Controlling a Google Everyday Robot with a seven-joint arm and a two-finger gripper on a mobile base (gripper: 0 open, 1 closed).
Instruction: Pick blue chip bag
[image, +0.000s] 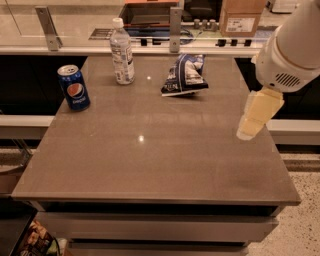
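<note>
The blue chip bag (184, 75) is a crumpled dark navy foil bag with white patches. It lies at the far middle of the grey table (150, 150). My gripper (255, 116) hangs from the white arm at the right, above the table's right edge. It is in front of and to the right of the bag, well apart from it, and holds nothing.
A blue Pepsi can (74, 87) stands at the far left of the table. A clear water bottle (121, 52) stands at the back, left of the bag. A counter with a cardboard box (243, 15) runs behind the table.
</note>
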